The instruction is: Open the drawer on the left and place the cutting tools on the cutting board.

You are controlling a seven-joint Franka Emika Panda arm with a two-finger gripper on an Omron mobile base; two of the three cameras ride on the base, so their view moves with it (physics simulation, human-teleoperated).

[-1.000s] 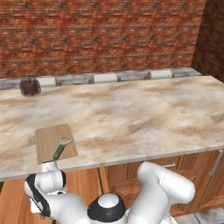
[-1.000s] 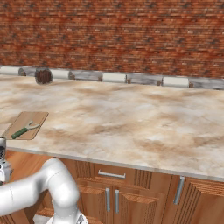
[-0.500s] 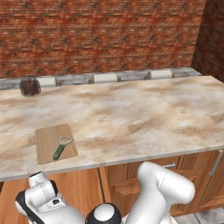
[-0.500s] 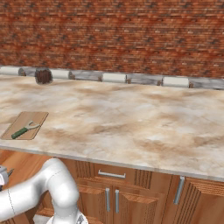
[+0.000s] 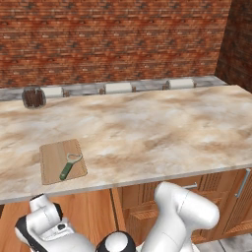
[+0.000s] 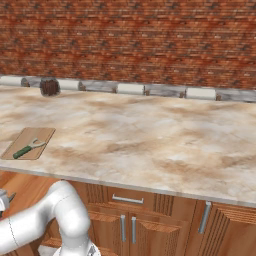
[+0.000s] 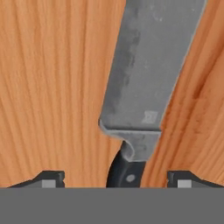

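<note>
The cutting board [image 5: 62,161] lies flat near the front edge of the worktop [image 5: 147,128], and the green-handled tool [image 5: 69,165] already rests on it, pale head pointing away from that edge — one of the two cutting tools looks delivered. A dark jar [image 5: 33,97] stands far back from the board, at the worktop's far edge.

Below the worktop's front edge, beneath the board, the arm reaches down low. In the hand view the knife [image 7: 144,83] lies on orange wood grain, most likely the floor of the drawer [image 7: 48,87]. Its grey blade runs away from the camera and the dark handle sits down between the fingers [image 7: 51,178]. They stand wide apart, one on each side of the handle and clear of it, holding nothing — straddling it crosswise makes sense, since the handle is the narrow, safe part to pinch.

My judgement: the step in hand is picking up the knife, and the next move calls for closing on the handle, then lifting it to the board beside the green-handled tool. The thin blade could tip if the grip lands off-centre.
</note>
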